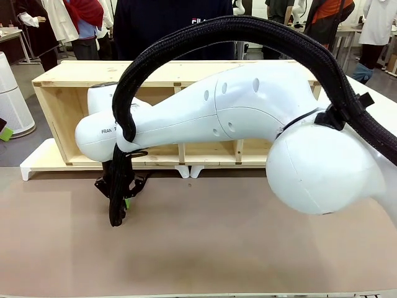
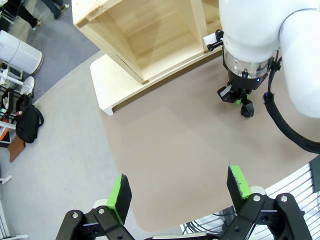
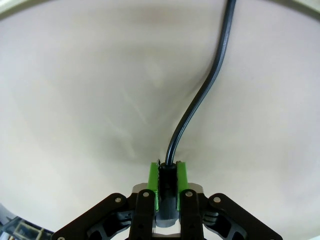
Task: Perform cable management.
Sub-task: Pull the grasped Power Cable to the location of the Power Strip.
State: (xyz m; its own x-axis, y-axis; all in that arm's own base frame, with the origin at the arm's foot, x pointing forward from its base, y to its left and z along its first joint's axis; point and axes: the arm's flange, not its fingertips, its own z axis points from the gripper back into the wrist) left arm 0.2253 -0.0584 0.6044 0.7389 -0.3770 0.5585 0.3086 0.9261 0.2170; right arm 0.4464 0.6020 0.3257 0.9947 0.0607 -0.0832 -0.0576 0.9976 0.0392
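Note:
In the right wrist view my right gripper (image 3: 168,167) is shut on the thick black end of the cable (image 3: 200,95). From the green pads (image 3: 154,181) the thin black cord runs away over the tan table in a soft bend and leaves at the top edge. In the front view the right arm reaches across to the left, and its gripper (image 1: 121,202) points down at the table in front of the wooden shelf's (image 1: 167,73) left end. The left wrist view shows that gripper (image 2: 243,102) from above. My left gripper (image 2: 179,187) hangs open over the table's corner, holding nothing.
The open wooden shelf (image 2: 140,30) lies on its side along the far half of the table, on white feet (image 1: 37,162). A person (image 1: 167,25) stands behind it. A white appliance (image 2: 17,50) and a black bag (image 2: 27,122) are on the floor at the left.

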